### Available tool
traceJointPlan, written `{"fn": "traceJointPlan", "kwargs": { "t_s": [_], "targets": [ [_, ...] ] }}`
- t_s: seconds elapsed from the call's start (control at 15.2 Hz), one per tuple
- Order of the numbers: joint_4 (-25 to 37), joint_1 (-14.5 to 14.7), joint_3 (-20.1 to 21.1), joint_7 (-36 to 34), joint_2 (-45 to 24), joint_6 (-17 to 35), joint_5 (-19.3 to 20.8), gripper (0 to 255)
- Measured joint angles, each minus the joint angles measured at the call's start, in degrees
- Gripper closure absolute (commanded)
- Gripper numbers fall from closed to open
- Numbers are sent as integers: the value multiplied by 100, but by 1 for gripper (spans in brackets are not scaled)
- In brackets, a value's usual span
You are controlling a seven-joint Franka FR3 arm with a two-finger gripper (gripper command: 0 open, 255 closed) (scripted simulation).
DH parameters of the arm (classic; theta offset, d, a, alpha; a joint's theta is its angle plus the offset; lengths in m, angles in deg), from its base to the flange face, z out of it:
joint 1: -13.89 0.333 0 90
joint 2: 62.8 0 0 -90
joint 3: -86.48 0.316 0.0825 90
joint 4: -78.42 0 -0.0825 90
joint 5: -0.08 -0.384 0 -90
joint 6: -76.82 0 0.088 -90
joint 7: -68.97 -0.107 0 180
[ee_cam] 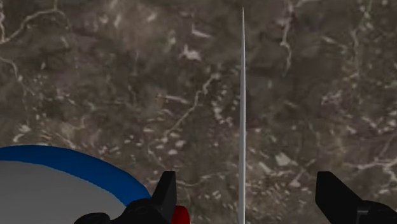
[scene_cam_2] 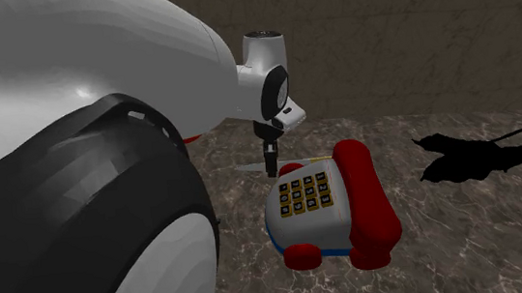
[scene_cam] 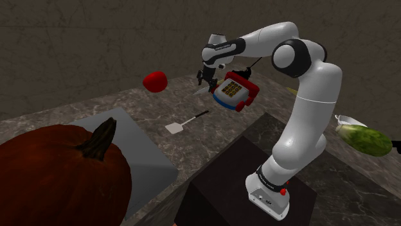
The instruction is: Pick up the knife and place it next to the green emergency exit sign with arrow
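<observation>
- On the dark veined desk [scene_cam: 218, 138], which carries everything noted here, the work point lies at the far side, near the wall.
- Toy telephone [scene_cam_2: 317, 204]: red, white and blue, standing just beside the end effector. It is judged a collision risk for any sideways travel.
- End effector [ee_cam: 245, 178]: released. The two black fingers stand well apart and clasp nothing.
- Knife [ee_cam: 242, 95], handling: judged light, stiff and slick, with a thin section that gives the pads little to bear on. The fingers should close across its flat sides, at the handle if reachable. Whether handle or blade lies in the gap cannot be told.
- Knife, position: a pale sliver seen edge-on, apparently resting on the desk. It runs between the fingers roughly midway and touches neither. In the shoulder view its blade points out below the end effector toward that view's left.
</observation>
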Motion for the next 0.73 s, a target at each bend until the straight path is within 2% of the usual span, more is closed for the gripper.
{"fn": "traceJointPlan", "kwargs": {
  "t_s": [0.07, 0.13, 0.73],
  "targets": [
    [0, 0, 0, 0, -2, 2, 0, 0],
    [-3, 0, 0, -1, -1, 5, 0, 255],
    [-16, -5, -6, -1, -4, 7, 4, 255]
  ]
}}
